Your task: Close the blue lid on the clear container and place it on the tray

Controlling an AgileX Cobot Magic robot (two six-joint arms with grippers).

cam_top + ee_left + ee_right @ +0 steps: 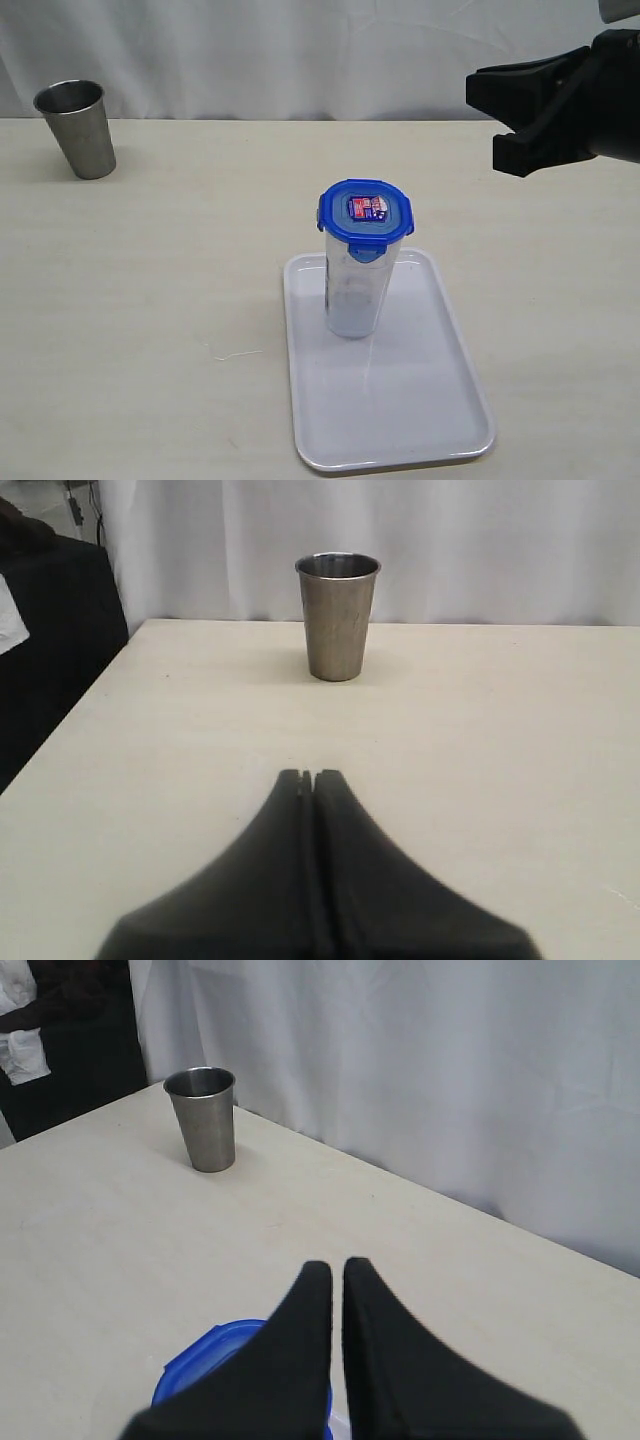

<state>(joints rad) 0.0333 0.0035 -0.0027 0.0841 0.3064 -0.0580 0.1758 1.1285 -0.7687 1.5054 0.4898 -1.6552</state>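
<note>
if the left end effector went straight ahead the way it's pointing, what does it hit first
Probably the steel cup, standing nearly dead ahead of the left end effector with only bare table between. Depth is unclear, so it might just graze it.

Glossy white plastic tray point(420, 420)

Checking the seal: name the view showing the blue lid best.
The exterior view: the whole blue lid sits atop the clear container, sticker visible. The right wrist view shows only its edge; the left wrist view shows none of it.
</note>
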